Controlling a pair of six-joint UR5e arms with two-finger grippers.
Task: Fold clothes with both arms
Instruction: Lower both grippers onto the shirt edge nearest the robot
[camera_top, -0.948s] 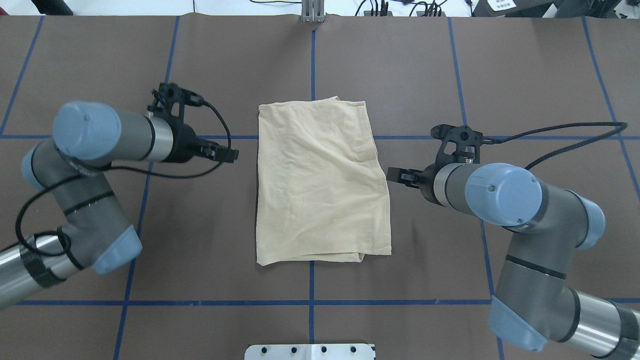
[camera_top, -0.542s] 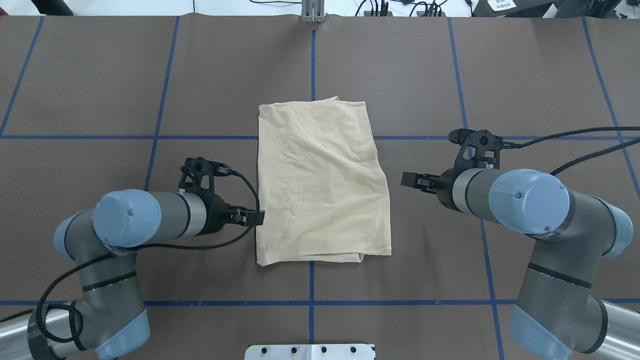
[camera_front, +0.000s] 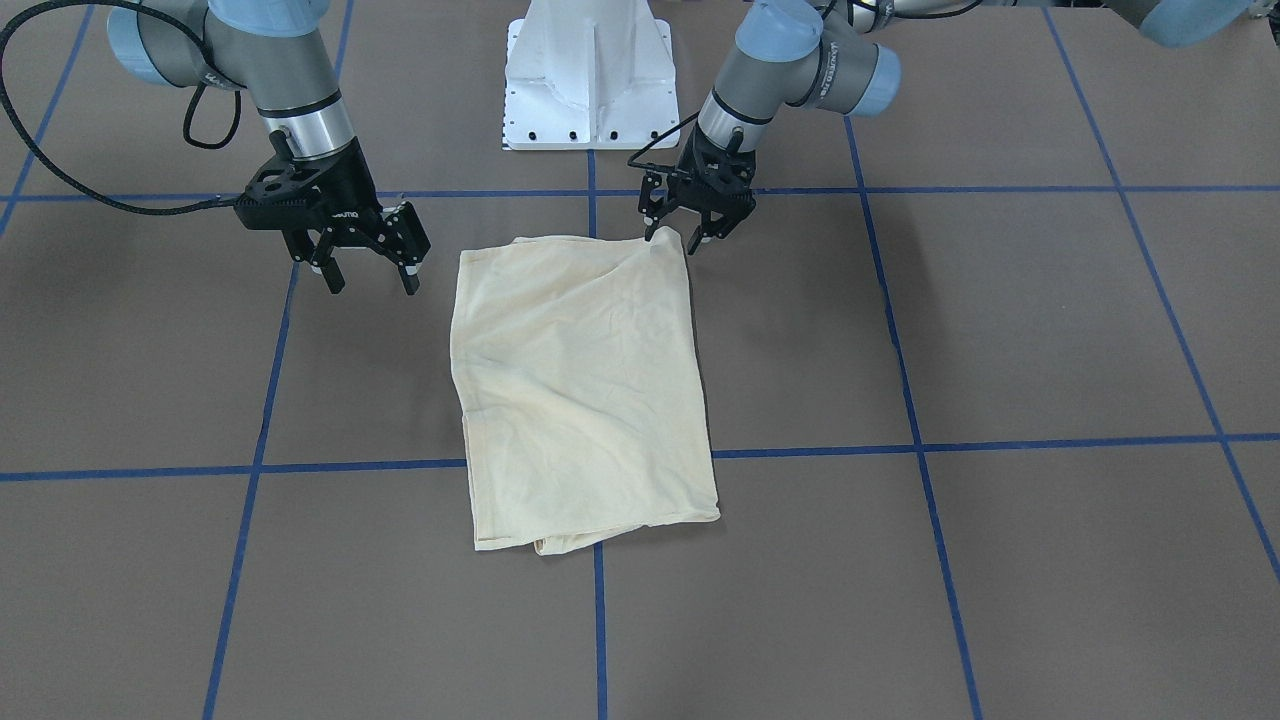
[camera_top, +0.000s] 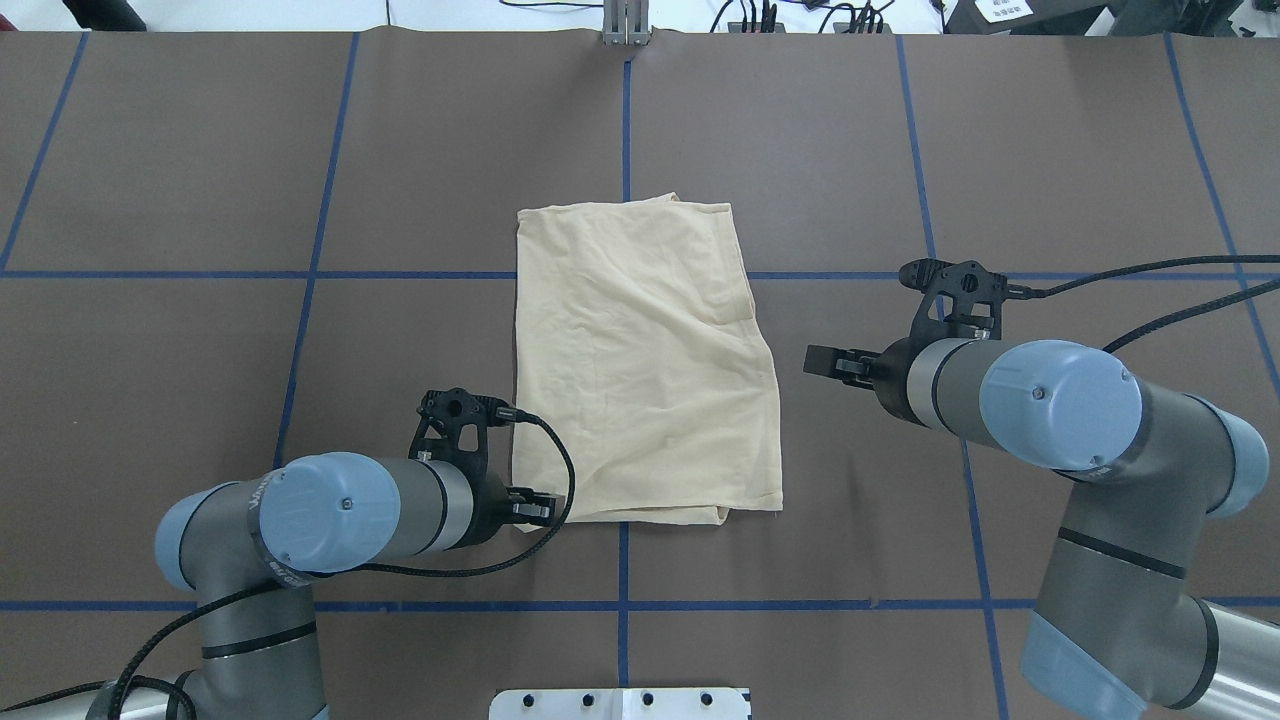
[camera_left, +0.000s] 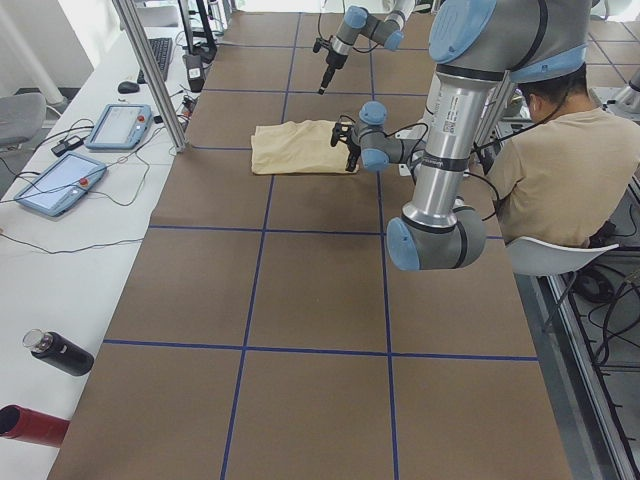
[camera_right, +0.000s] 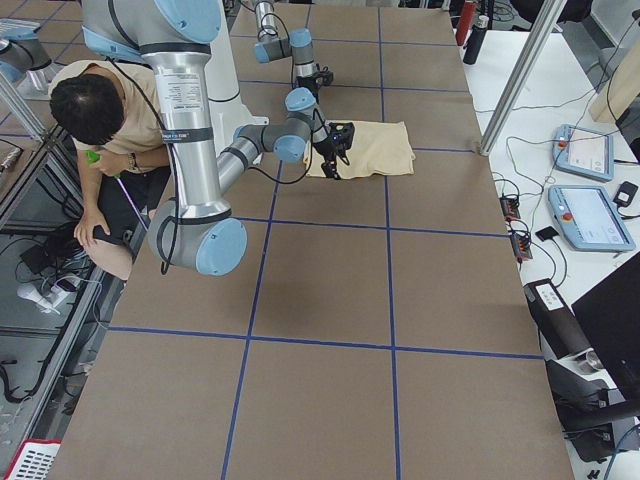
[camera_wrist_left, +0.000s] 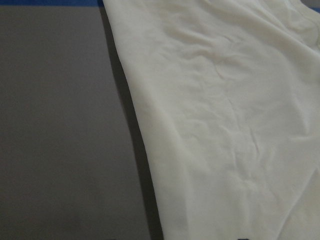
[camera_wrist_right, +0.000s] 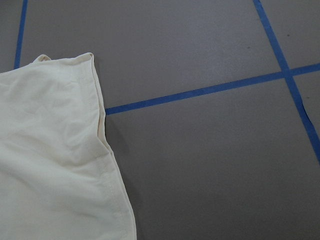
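Left fingers (camera_front: 652, 222), apart, have swung to the shirt (camera_front: 580, 380) corner; right fingers (camera_front: 330, 272) apart

a brown table (camera_top: 1050, 150) crossed by blue tape lines (camera_top: 626, 120) fills the brightly lit lab. on a white bench (camera_left: 60, 270) alongside lie a control tablet (camera_left: 124, 126), a second tablet (camera_left: 58, 184), loose cables, a black bottle (camera_left: 60, 353) and a red bottle (camera_left: 30, 424). a person (camera_left: 560, 160) sits on a white chair (camera_left: 545, 258).

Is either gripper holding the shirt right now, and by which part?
Nothing is held. The left gripper is open at the corner of the shirt nearest the robot; the right gripper hangs open, clear of the cloth.
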